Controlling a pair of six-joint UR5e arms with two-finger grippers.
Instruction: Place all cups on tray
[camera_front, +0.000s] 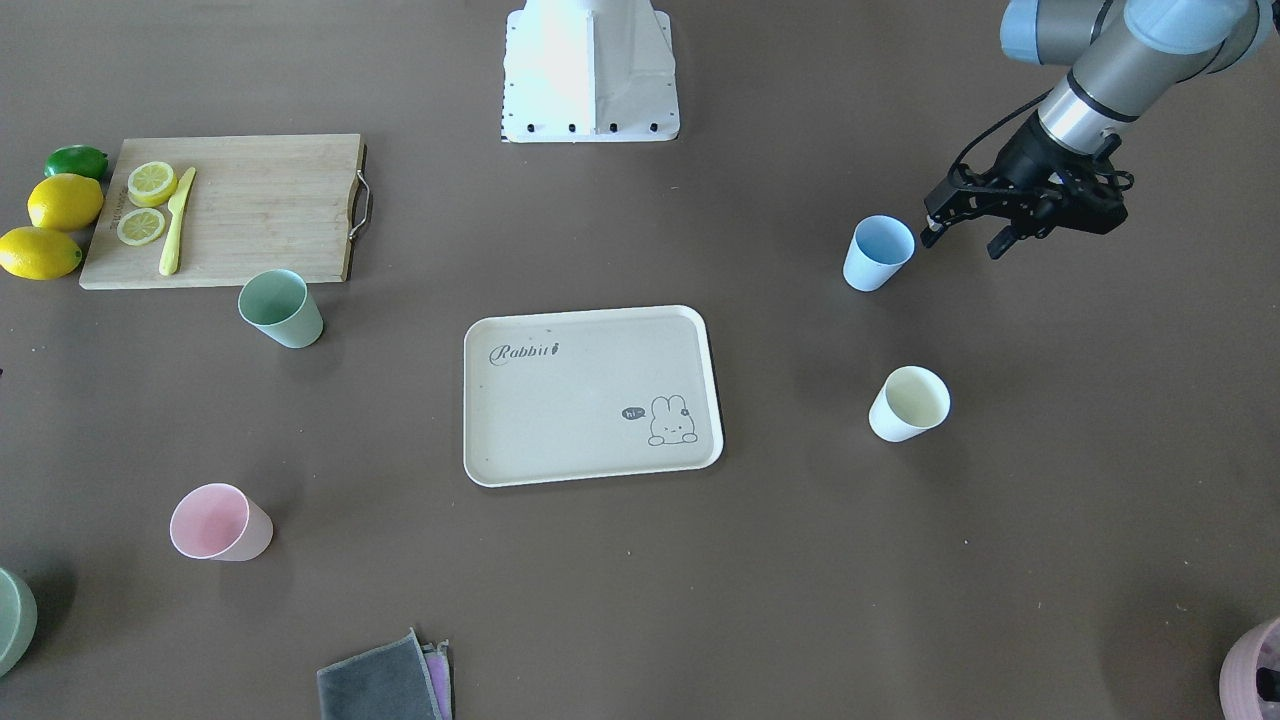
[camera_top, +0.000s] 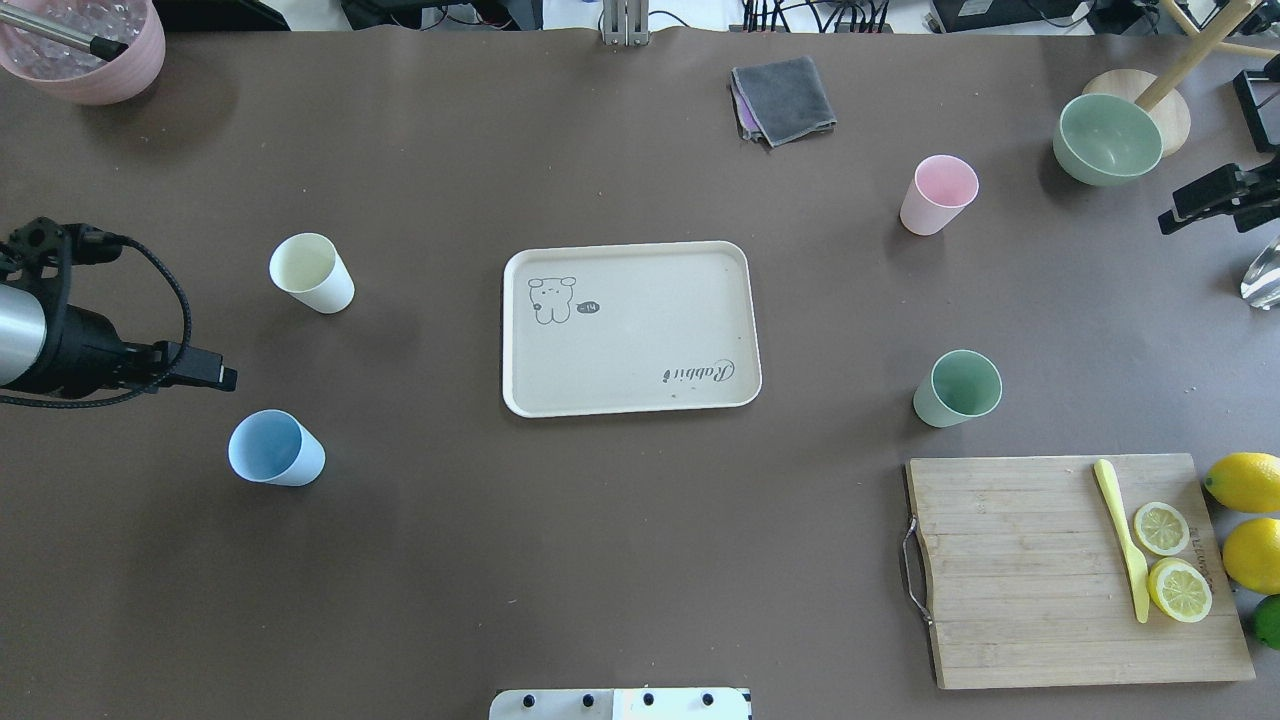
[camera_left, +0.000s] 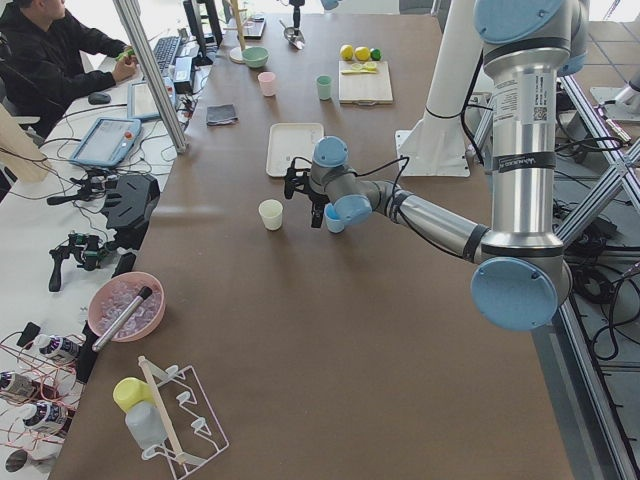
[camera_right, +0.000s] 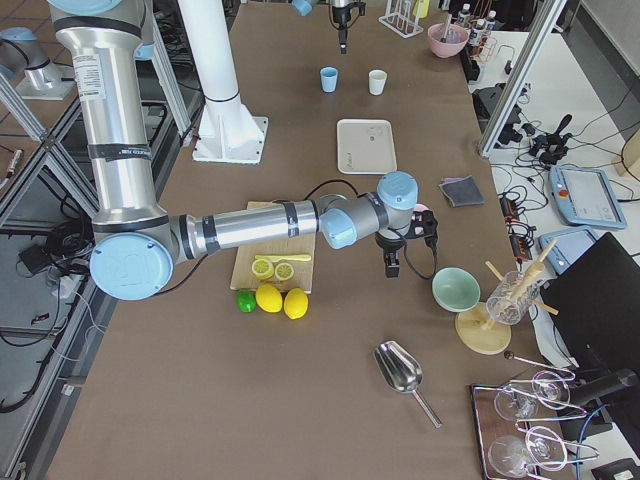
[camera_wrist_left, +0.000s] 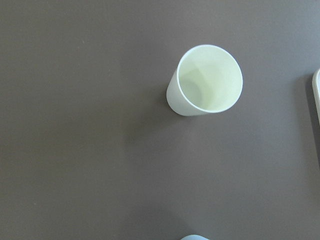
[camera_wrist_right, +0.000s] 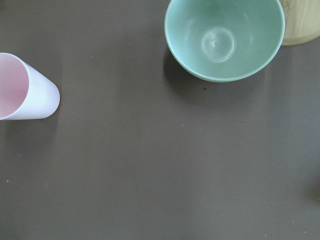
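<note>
Cups are seen spread over the brown table (camera_front: 800, 600), all four upright and none on the tray (camera_front: 580, 430), which lies bare at the centre of the front-facing frame. The light blue cup (camera_front: 878, 253) is found at upper right of that frame, with the cream-white cup (camera_front: 908, 403) below it at right of centre. The mint green cup (camera_front: 281, 308) is placed left of the tray, just under the corner of the wooden cutting board (camera_front: 250, 210), and the pink cup (camera_front: 220, 522) is set at lower left. The left gripper (camera_front: 962, 240) is held just right of the blue cup's rim, its two fingers spread apart and nothing caught between them; contact with the cup cannot be judged. From the left wrist camera the cream-white cup is viewed from above at upper right. The right gripper (camera_right: 388, 268) is pointed down at the table close to the pink cup and the pale green bowl (camera_right: 455, 288); its fingers are parted.
</note>
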